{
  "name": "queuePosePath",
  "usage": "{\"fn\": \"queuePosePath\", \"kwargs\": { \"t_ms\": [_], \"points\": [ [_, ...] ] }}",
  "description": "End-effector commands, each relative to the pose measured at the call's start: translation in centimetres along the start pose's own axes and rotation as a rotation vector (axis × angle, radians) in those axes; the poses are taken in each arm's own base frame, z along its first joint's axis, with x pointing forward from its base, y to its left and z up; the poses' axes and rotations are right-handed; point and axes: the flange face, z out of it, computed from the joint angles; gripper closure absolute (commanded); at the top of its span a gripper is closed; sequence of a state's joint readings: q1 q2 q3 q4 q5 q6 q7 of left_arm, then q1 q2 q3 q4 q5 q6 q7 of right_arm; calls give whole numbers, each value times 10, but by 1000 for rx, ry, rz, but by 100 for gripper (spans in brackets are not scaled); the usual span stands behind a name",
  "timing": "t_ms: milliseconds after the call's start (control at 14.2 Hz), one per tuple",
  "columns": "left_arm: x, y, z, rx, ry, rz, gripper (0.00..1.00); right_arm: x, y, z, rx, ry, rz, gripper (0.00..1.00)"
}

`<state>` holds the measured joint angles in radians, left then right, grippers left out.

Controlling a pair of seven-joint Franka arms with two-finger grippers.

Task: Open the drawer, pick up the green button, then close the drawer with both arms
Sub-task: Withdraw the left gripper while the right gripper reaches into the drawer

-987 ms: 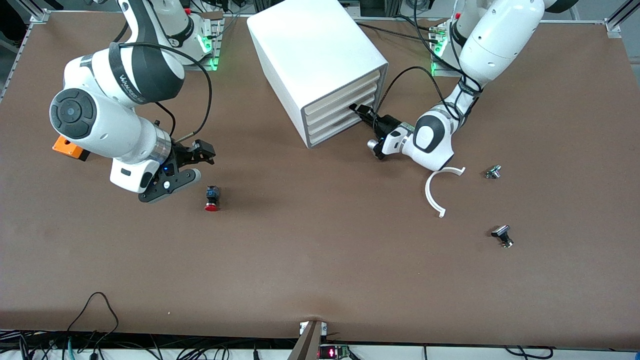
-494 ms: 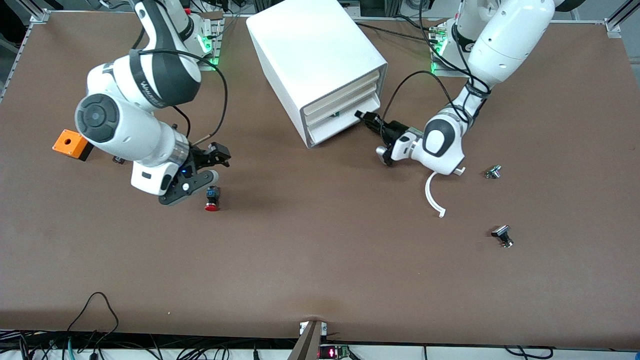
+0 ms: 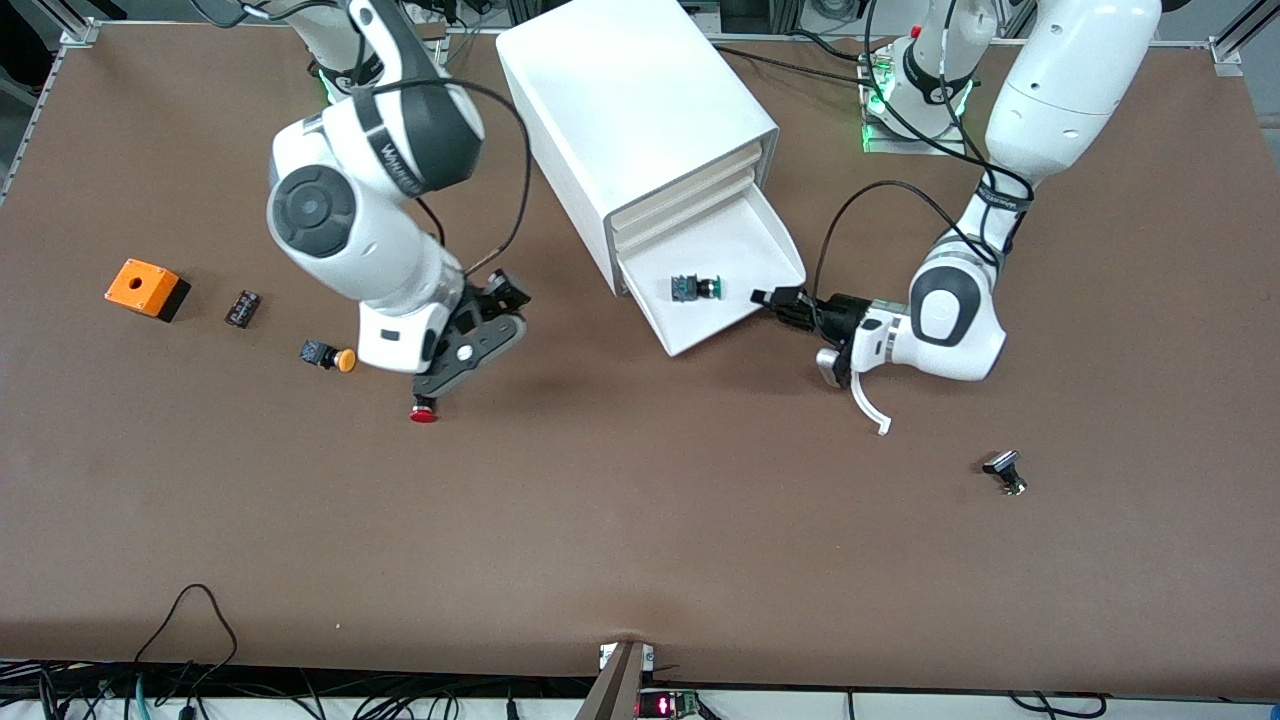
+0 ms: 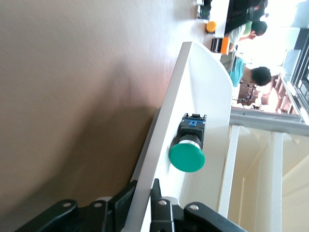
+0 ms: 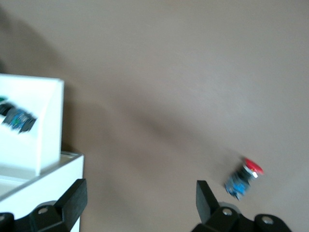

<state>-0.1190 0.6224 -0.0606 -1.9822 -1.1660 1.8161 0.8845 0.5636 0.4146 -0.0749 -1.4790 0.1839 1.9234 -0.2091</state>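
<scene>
The drawer (image 3: 752,236), lowest in the white cabinet (image 3: 630,100), stands pulled out, and its white tray is in view. The green-capped button (image 3: 696,288) lies on its side in the tray. My left gripper (image 3: 768,298) is shut on the drawer's front rim at the corner toward the left arm's end. In the left wrist view the jaws (image 4: 143,187) clamp the white drawer wall (image 4: 193,82), with the button (image 4: 187,153) just inside. My right gripper (image 3: 506,306) is open and empty over the table beside the cabinet. The right wrist view (image 5: 137,193) shows the drawer corner (image 5: 46,121).
A red-capped button (image 3: 424,410) lies by the right hand and shows in the right wrist view (image 5: 245,177). An orange-capped button (image 3: 328,355), a small black piece (image 3: 242,307) and an orange box (image 3: 147,288) lie toward the right arm's end. A white curved piece (image 3: 872,408) and a black part (image 3: 1005,472) lie toward the left arm's end.
My left gripper has pulled the lowest drawer out toward the front camera, and the green button has come into view. My right arm has swung toward the cabinet.
</scene>
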Motion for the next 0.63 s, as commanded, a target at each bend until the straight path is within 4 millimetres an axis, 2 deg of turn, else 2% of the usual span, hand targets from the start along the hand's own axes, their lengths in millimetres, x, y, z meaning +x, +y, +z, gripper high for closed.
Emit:
{"fn": "queuePosePath", "kwargs": {
  "t_ms": [0,71,141,212,282,353,423,564],
  "points": [
    [9,4,-21,3,45,4,100,18,-40,5,-9,50,-121,0],
    [10,7,-24,0,54,1,100,20,-64,8,-8,52,-155,0],
    [10,11,-27,-1,58,7,65,21,-86,11,-15,49,-192,0],
    [12,18,-34,1,71,17,7,24,-97,13,-36,48,-222,0],
    [12,23,-42,2,85,18,0,27,-109,16,-47,45,-246,0],
    [13,26,-52,3,102,-9,0,31,-125,21,-49,47,-273,0],
    [16,36,-64,8,120,-45,0,37,-131,27,-50,49,-287,0],
    [24,61,-86,25,148,-30,0,51,-151,51,-48,33,-396,0]
  ]
}}
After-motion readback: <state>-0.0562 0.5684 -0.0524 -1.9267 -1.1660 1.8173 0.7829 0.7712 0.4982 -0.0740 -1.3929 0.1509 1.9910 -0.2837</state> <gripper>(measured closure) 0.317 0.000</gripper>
